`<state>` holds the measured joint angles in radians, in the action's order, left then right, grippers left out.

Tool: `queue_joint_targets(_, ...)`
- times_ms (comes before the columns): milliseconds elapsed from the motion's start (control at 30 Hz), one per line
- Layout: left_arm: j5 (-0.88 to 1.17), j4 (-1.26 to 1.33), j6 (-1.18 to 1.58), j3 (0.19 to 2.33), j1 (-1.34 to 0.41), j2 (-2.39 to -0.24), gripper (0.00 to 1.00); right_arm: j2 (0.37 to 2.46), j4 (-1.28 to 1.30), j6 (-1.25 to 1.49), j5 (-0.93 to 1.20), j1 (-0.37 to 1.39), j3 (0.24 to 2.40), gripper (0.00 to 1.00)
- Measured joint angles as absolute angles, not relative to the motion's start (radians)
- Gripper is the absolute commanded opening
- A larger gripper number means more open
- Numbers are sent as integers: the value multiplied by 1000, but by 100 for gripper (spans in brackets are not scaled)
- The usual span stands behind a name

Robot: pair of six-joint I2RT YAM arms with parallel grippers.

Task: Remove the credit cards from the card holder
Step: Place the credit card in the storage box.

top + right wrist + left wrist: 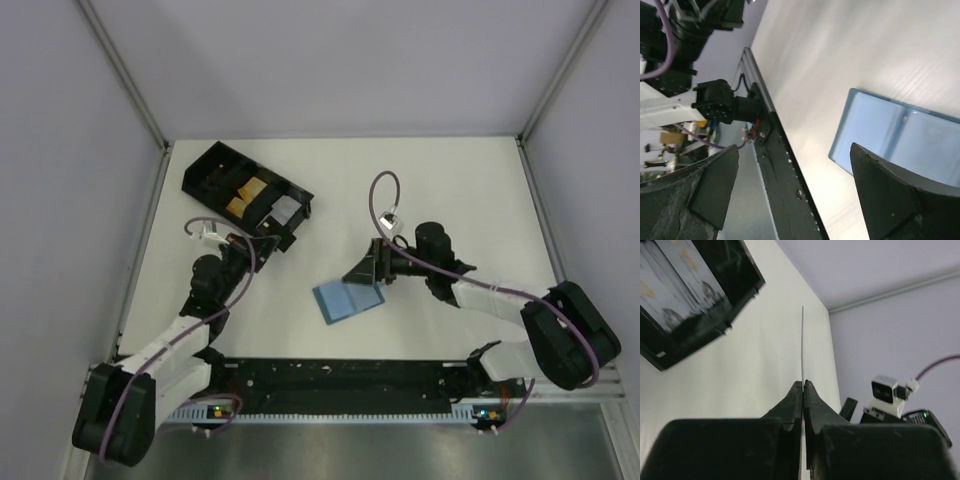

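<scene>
White table (450, 190) bears black tray (205, 170) holding cards (247, 196).

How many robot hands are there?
2. The left gripper, beside the black tray, pinches a thin card; the right gripper is open by the blue card holder.

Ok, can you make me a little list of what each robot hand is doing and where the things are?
left gripper: shut on a thin card, seen edge-on
right gripper: open, holding nothing, close over the card holder
card holder: blue, lying open and flat on the table
black tray: far left, with a yellowish and a grey flat piece inside
</scene>
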<state>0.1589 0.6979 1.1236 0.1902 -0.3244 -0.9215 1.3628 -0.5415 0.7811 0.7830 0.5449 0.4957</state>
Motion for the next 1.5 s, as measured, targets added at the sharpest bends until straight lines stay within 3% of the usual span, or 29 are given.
queue_joint_targets(267,289,618,1143,377,-14,-1069,0,1211,-172,561,569,545,559,95)
queue_joint_targets(600,456,613,1120,744,237,-1532,0,1127,-21,414,380,545,559,95)
queue_joint_targets(800,532,598,1119,1025,296,-1800,0,1124,-14,368,340,545,559,95)
queue_joint_targets(1300,540,375,1050,1457,306,-2195,1,1125,-14,339,316,545,557,95)
queue_joint_targets(1500,553,317,1033,1530,306,-2257,18,1127,-14,334,315,545,557,95)
